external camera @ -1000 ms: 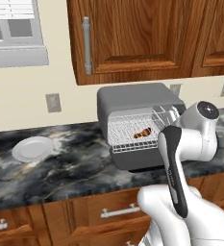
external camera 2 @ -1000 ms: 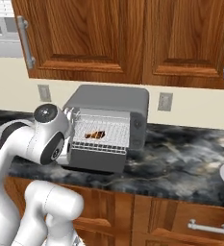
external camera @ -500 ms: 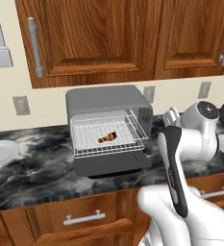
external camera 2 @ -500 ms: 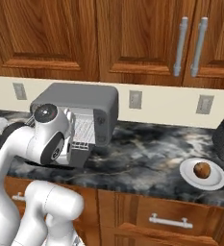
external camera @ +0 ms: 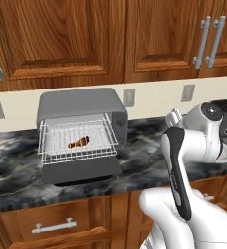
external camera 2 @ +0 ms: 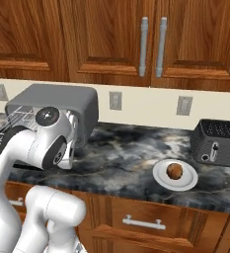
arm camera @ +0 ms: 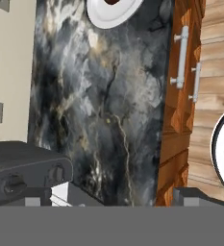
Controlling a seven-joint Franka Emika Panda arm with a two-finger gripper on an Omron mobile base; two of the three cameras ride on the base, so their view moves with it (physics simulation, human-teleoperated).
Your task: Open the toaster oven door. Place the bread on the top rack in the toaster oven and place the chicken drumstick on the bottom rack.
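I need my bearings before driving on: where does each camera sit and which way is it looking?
Left base view: behind the arm's left, facing the counter and the toaster oven, door down, chicken drumstick on a rack; arm lower right.
Right base view: behind its right, facing the bread on its plate and the black toaster; arm lower left.
Hand view: on the hand, rolled, looking along the counter; open end effector at bottom.
Shared: toaster oven, counter.

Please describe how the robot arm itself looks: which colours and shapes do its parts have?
The arm is made of glossy white, rounded tube-like segments. A dark grey strip runs along one link, and a joint ends in a dark round cap with a small pale centre. The gripper has two small dark grey, blocky fingers.
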